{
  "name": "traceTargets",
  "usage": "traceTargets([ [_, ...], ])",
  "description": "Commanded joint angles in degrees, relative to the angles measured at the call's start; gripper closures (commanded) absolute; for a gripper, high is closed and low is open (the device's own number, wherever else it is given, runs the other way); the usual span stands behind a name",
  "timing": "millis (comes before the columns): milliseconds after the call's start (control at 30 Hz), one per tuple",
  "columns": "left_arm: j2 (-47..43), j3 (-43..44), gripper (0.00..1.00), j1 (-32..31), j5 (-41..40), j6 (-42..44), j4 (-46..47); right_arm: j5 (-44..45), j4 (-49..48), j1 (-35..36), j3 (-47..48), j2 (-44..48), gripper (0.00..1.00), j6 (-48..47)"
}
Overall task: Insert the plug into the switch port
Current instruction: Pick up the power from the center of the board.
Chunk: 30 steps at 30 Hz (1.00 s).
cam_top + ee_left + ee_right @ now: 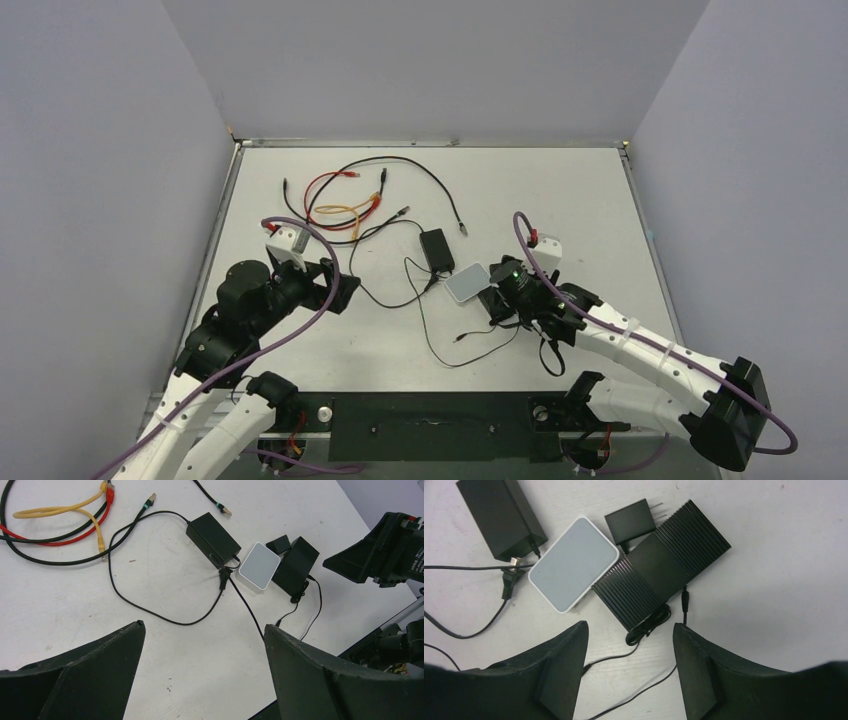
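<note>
Two sets of jaws stand wide apart, holding nothing. The right jaws hang over the switch (661, 562), a ribbed black box lying flat on the bench (784, 580), and the left jaws hover well off to the left. From above we cannot see the switch port. A small plug (684, 599) lies loose just beside the box edge nearest the right jaws, which we judge handy for pickup. The grey pad (573, 564) and a wall adapter (630, 522) crowd its other sides; bare bench lies rightward.

Hand (630, 627) over ribbed black switch (659, 565)
</note>
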State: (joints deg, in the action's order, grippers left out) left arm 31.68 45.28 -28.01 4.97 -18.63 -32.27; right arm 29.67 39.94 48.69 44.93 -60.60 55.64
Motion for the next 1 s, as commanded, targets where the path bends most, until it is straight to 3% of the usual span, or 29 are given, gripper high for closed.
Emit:
traceTargets([
  [0,0.21,-0.77,0.12,0.15,1.08,0.35,4.24,2.07,1.89,-0.38,-3.86,3.98,0.43,6.13],
  [533,-0.09,-0.98,0.12,-0.46,0.78,0.53,4.14,-2.26,-2.26,-7.09,-12.29,3.31,0.62,7.34],
  [967,0.07,-0.98,0.12,-0.47,0.56,0.53,3.99,-7.86,-9.81,-10.16,-15.19,-1.39,0.66,5.37],
])
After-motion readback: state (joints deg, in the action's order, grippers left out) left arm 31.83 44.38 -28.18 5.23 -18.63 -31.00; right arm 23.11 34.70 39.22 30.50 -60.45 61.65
